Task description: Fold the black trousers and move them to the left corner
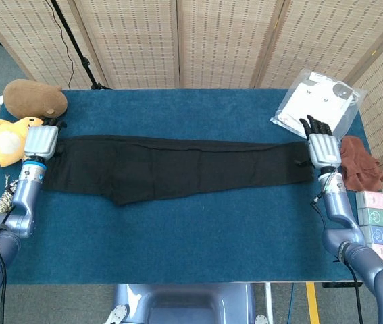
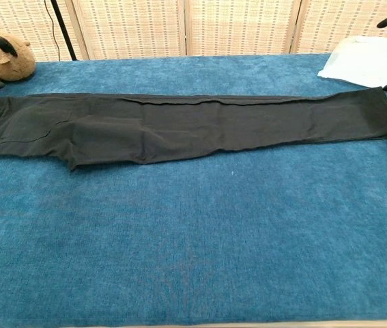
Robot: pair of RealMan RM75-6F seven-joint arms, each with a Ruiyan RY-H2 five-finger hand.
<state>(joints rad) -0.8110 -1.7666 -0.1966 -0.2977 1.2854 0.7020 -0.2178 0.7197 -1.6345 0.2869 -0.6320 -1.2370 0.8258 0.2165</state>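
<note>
- the black trousers (image 1: pixel 171 167) lie flat on the blue table (image 1: pixel 198 236), stretched out full length, long axis running side to side across the robot's front.
- the waist end sits at the robot's left, close to a yellow plush toy (image 1: pixel 2 138) and a brown plush toy (image 1: pixel 34 98); the cuff end reaches toward the right, just short of a bagged white garment (image 1: pixel 318 102).
- the left hand (image 1: pixel 40 142) is at the waist end, at or over the cloth's edge. from the chest view its dark fingers look parted above the fabric, not pinching it, so i'd call it released, holding nothing.
- the right hand (image 1: pixel 323 145) is at the cuff end, fingers spread toward the back; it looks let go as well, with the cloth lying flat beside it.
- each hand is next to its own end, so neither has to travel to take a grip.
- my guess: only the lengthwise fold, leg over leg, is made yet, and bringing the cuff end across toward the waist would fall to the right hand, since the target corner is on the left.
- a reddish-brown cloth (image 1: pixel 359 164) and stacked boxes (image 1: pixel 377 233) sit beyond the right hand.
</note>
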